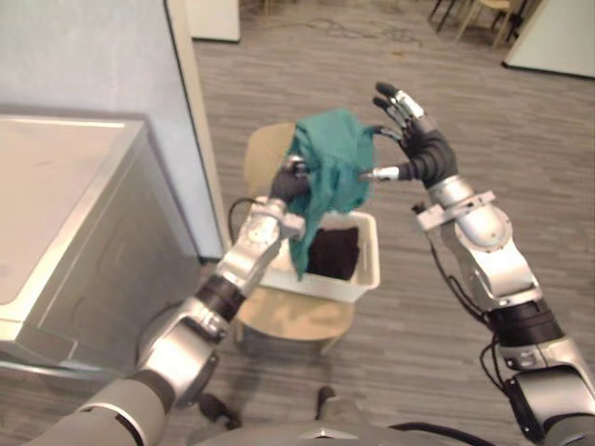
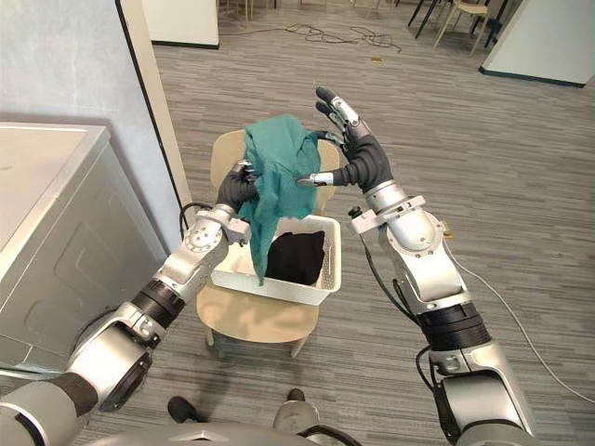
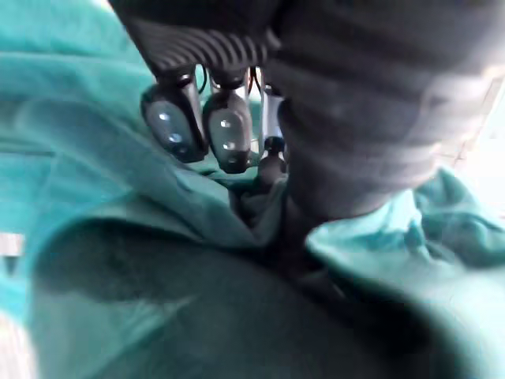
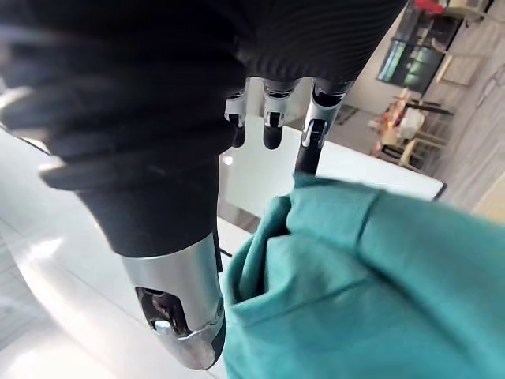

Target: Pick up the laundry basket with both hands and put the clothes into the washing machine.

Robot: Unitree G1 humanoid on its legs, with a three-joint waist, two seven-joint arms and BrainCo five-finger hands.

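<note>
My left hand [image 1: 288, 184] is shut on a teal garment [image 1: 330, 172] and holds it up above the white laundry basket [image 1: 368, 271]. The cloth hangs down over the basket's left side. In the left wrist view the fingers [image 3: 197, 118] curl into the teal garment [image 3: 158, 276]. My right hand [image 2: 358, 153] is open on the garment's right side at the same height, fingers spread, with the thumb tip at the cloth's edge. The right wrist view shows straight fingers [image 4: 268, 118] above the teal garment [image 4: 355, 276]. Dark clothes [image 2: 297, 258] lie in the basket.
The basket stands on a light wooden chair [image 1: 297, 316]. The grey washing machine [image 1: 65, 204] stands at the left, next to a pale wall panel [image 1: 112, 56]. Grey carpet floor stretches to the right and beyond, with chairs [image 2: 465, 14] far back.
</note>
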